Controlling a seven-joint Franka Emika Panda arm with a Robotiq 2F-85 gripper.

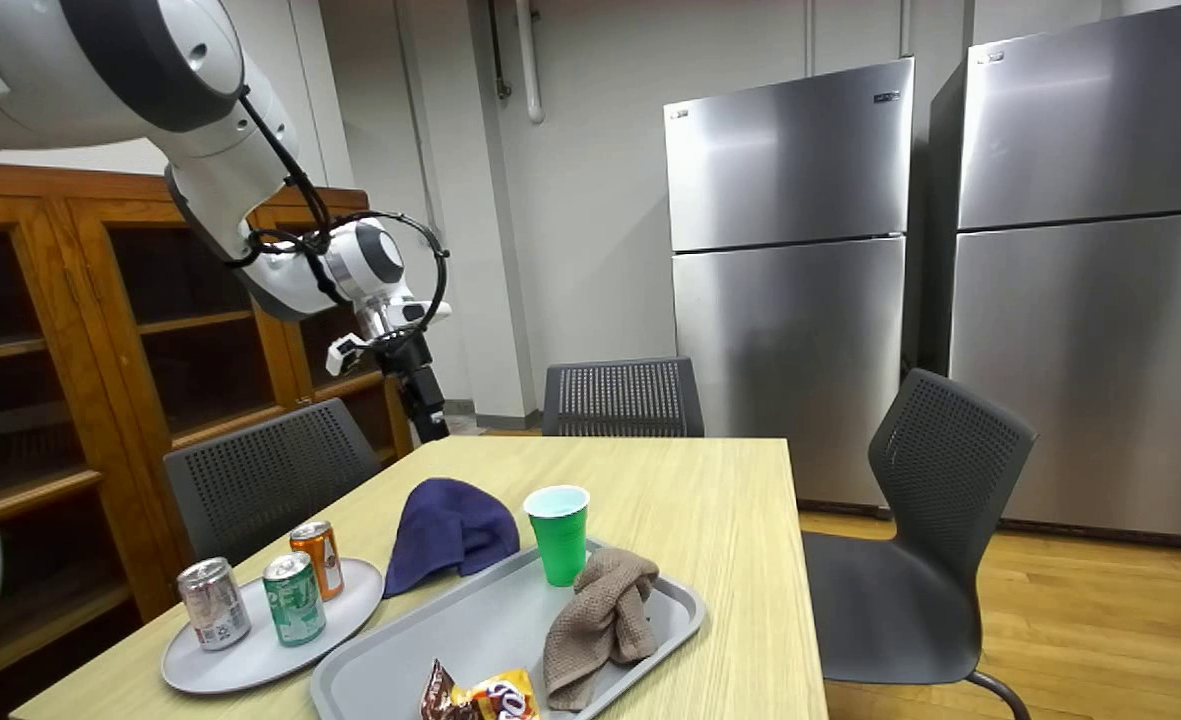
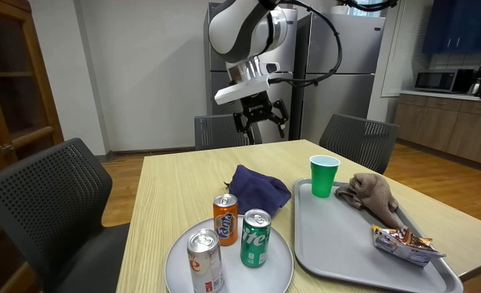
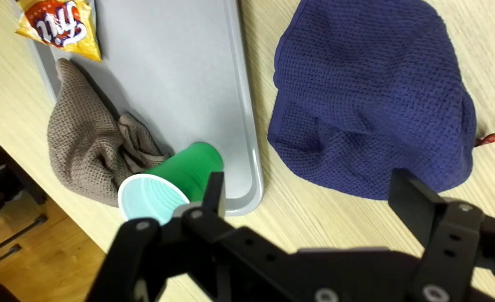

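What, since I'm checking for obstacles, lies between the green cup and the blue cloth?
Between green cup and blue cloth, the wrist view shows part of the tray, including its rim, then bare table.

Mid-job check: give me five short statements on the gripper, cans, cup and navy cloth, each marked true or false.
1) The black two-finger gripper stands open, holding nothing. True.
2) Only two drink cans are in view. False: an orange can, a green can and a silver-white can stand on the round grey plate.
3) The green plastic cup with a pale interior stands upright in the grey rectangular tray. True.
4) A small red tip shows at the edge of the crumpled navy-blue woven cloth. True.
5) The navy-blue woven cloth lies in the tray. False: it lies beside the tray, on the pale wood-grain table.
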